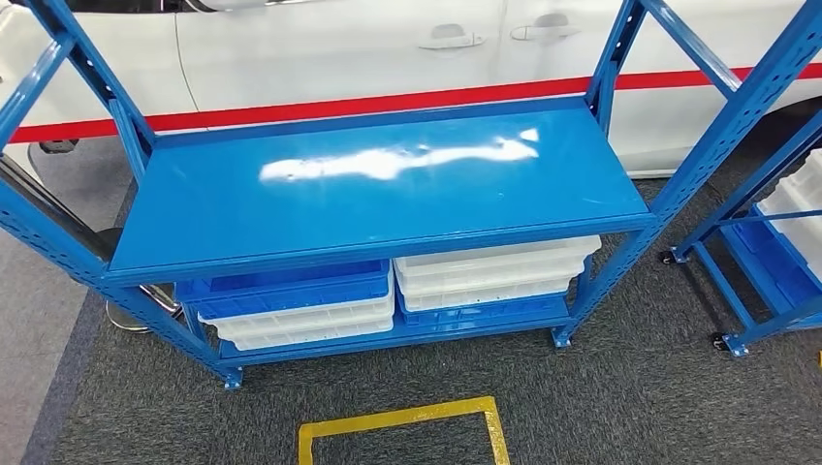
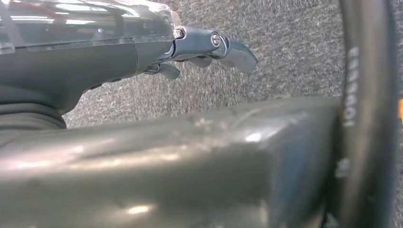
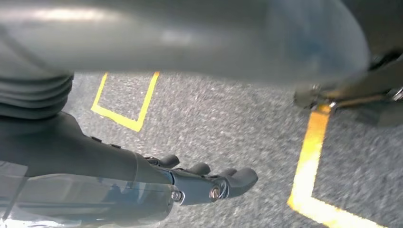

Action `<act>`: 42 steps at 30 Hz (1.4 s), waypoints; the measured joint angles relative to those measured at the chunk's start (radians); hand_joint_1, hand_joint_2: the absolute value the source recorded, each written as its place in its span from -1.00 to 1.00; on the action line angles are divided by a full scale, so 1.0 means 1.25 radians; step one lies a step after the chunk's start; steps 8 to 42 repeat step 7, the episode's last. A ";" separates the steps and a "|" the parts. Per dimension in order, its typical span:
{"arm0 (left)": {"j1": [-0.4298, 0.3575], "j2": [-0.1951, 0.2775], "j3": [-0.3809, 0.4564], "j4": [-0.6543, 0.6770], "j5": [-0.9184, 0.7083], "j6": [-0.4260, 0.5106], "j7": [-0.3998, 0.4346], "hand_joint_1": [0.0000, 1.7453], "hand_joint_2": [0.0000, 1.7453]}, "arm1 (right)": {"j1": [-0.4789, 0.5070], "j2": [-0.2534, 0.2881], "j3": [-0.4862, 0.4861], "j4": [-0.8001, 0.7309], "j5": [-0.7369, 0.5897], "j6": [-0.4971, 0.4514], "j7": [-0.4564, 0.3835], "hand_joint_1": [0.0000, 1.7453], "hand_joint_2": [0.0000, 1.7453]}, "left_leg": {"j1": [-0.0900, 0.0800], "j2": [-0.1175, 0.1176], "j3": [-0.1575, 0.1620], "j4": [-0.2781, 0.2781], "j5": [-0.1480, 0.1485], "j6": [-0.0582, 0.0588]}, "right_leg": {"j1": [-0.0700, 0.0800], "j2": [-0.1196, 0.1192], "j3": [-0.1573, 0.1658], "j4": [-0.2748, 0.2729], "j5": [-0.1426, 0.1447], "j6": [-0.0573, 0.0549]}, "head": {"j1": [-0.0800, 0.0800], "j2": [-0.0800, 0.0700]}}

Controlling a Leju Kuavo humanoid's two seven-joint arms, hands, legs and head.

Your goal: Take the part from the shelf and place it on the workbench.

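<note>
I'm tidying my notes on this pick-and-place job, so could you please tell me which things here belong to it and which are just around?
Belongs to the job:
- blue shelf unit, top board bare, no part seen on it
- left hand and right hand, both hanging empty over carpet

Just around:
- stacked trays below
- white car behind
- yellow floor tape
- second blue rack

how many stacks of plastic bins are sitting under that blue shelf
2, both on the low tier under the blue shelf: a left stack with a blue bin on white ones, and a right stack, white on blue. More may be hidden behind them.
</note>
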 joint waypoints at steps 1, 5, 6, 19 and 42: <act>0.000 0.000 0.000 0.000 -0.001 0.001 0.001 -1.00 -1.00 | 0.000 0.000 0.000 0.000 0.000 0.000 0.001 -1.00 1.00 | 0.001 0.000 -0.003 0.011 -0.009 -0.004 | -0.001 -0.001 0.002 -0.003 0.001 -0.005 | 0.000 0.000; 0.000 -0.001 0.000 0.000 -0.002 0.009 0.005 -1.00 -0.50 | 0.001 0.001 -0.001 0.000 0.003 0.003 0.001 -1.00 1.00 | 0.006 0.001 -0.080 0.178 -0.096 -0.020 | -0.002 -0.004 0.006 -0.006 -0.001 -0.018 | 0.000 0.000; 0.001 -0.001 0.000 0.000 -0.002 0.011 0.005 -1.00 0.00 | 0.001 0.002 -0.001 0.000 0.004 0.004 0.001 -1.00 1.00 | 0.008 0.001 -0.095 0.209 -0.102 -0.023 | -0.002 -0.004 0.007 -0.006 -0.002 -0.019 | 0.000 0.000; 0.001 -0.001 0.000 0.000 -0.003 0.012 0.006 -1.00 0.33 | 0.001 0.002 -0.002 0.000 0.004 0.004 0.001 -1.00 1.00 | 0.009 0.001 -0.104 0.225 -0.105 -0.025 | -0.002 -0.005 0.008 -0.006 -0.003 -0.020 | 0.000 0.000; 0.001 -0.001 0.000 0.000 -0.003 0.012 0.006 -1.00 0.33 | 0.001 0.002 -0.002 0.000 0.004 0.004 0.001 -1.00 1.00 | 0.009 0.001 -0.104 0.225 -0.105 -0.025 | -0.002 -0.005 0.008 -0.006 -0.003 -0.020 | 0.000 0.000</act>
